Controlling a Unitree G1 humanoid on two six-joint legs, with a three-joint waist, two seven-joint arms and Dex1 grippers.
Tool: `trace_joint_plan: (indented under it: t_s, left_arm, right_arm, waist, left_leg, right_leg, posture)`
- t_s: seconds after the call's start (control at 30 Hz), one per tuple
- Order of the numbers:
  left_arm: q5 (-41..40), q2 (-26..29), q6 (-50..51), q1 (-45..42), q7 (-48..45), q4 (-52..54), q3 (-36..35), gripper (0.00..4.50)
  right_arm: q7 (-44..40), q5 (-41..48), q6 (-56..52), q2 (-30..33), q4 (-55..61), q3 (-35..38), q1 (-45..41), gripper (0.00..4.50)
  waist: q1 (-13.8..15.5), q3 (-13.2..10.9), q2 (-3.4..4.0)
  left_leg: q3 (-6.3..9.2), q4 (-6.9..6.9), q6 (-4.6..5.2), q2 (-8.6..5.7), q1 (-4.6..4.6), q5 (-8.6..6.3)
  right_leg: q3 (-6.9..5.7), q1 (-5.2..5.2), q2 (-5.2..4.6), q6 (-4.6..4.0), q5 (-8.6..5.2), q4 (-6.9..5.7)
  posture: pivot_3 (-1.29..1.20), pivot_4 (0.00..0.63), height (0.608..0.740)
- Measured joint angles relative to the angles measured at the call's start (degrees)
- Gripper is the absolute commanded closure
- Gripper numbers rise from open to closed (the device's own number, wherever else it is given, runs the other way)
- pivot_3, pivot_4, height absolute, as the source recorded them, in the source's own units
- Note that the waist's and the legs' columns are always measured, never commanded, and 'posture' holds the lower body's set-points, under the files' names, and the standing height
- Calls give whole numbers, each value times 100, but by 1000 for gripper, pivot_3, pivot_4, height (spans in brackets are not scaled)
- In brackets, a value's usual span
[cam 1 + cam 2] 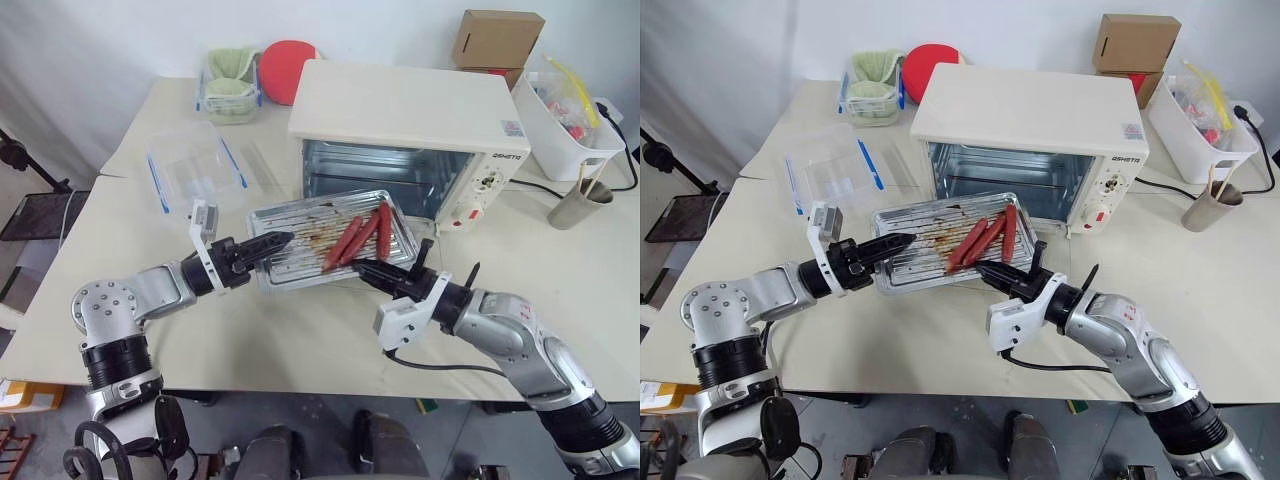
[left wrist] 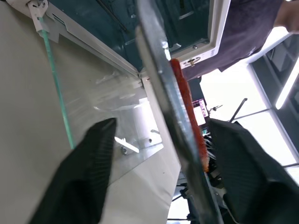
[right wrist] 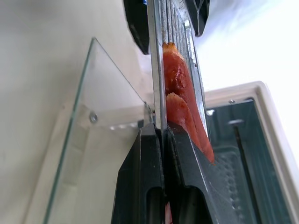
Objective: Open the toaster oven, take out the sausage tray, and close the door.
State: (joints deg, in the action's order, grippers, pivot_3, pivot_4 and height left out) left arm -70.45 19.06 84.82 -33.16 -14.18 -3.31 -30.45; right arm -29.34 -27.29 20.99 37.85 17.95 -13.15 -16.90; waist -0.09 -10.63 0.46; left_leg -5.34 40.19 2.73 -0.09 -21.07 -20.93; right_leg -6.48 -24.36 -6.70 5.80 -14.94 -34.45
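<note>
Head cam: toaster oven (image 1: 400,110) sits open, cavity bare. Sausage tray (image 1: 300,240) is out in front of the mouth, held up over the dropped door, approx level, three red sausages (image 1: 358,238) at its right end. My right gripper (image 1: 372,270) is pinched on the tray's near right rim. My left gripper (image 1: 268,243) is at the tray's left edge, fingers straddling the rim.

Left wrist: tray rim (image 2: 163,93) runs edge-on btwn my two fingers (image 2: 84,172), gaps both sides, so that claw is apart, not yet biting. The glass door (image 2: 93,102) lies flat below, handle side toward me.

Right wrist: my fingers (image 3: 149,182) are clamped tight on the tray rim, sausages just beyond them; left claw shows at the far end.

Step, as I read it: tray is extracted, mid carry. Next: squeeze left onto the rim to take the tray alone as the right lets go, keep it level so nothing rolls, set it on the table (image 1: 300,340) clear of the door, then swing the door up shut
</note>
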Motion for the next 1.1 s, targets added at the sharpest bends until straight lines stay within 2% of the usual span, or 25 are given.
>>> trace_joint_plan:
  t_s: [0.17,0.27,0.33,0.43,0.53,0.6,0.77,0.9,1.0,1.1]
  left_arm:
    - [-507,-26,223,-14,568,-216,-163,3655]
    - [-1171,-23,378,-30,1060,-588,-208,4477]
    - [-1596,26,376,-19,1357,-813,-163,4477]
    - [-2672,265,124,143,1976,-955,162,4500]
    - [-3743,486,-443,473,2685,-973,628,4500]
    - [-3952,486,-595,606,2852,-973,736,4500]
    - [-4008,431,-749,805,2967,-907,707,4500]
    - [-4036,431,-746,1102,2930,-834,550,4500]
    - [-4036,543,-722,1579,2702,-691,316,4500]
    - [-4035,630,-740,2094,2409,-479,-21,4500]
  right_arm:
    - [-108,50,40,0,-27,-1,-8,4435]
    - [-164,73,86,-6,-26,-6,-9,4435]
    - [-186,107,114,-14,-28,-5,-9,4435]
    - [-237,370,73,-74,-32,14,-6,3712]
    - [-278,560,22,-76,-30,52,-5,2738]
    - [-365,685,27,-47,-26,52,1,2262]
    - [-569,1103,180,142,30,112,206,635]
    - [-776,1756,443,383,111,372,490,635]
    - [-1007,2546,499,588,102,797,866,1309]
    - [-1438,3594,226,857,35,1249,1324,2358]
  waist:
    - [2,0,-1]
    - [2,0,-1]
    - [0,0,-2]
    - [-6,0,-3]
    - [-4,1,-4]
    - [8,1,-5]
    - [3,2,-6]
    - [0,2,-6]
    - [-4,2,-7]
    - [1,1,-8]
  left_leg:
    - [0,0,-1,0,2,0]
    - [1,0,-1,0,3,0]
    - [1,0,-1,-1,7,0]
    - [1,0,-3,-1,14,-1]
    - [2,-1,-6,-4,26,-3]
    - [2,1,-6,-7,26,-2]
    - [-2,0,-5,-9,29,-2]
    - [-9,-3,-5,-7,35,-2]
    - [-13,-9,-6,-4,43,-2]
    - [-11,-11,-6,1,61,-3]
  right_leg:
    - [3,0,0,0,0,-3]
    - [7,0,0,0,0,-6]
    - [11,0,0,0,0,-10]
    - [21,-1,-4,0,0,-21]
    - [37,1,-5,-1,0,-32]
    - [38,3,-3,-1,0,-32]
    - [38,6,2,-1,-1,-31]
    - [38,9,5,-1,-1,-29]
    - [40,13,6,-5,-3,-27]
    - [44,40,6,-8,-5,-10]
  posture:
    - [0,150,740]
    - [0,150,740]
    - [0,150,740]
    - [0,150,740]
    - [0,150,740]
    - [0,150,740]
    - [0,150,740]
    - [0,150,740]
    - [0,150,740]
    - [0,150,740]
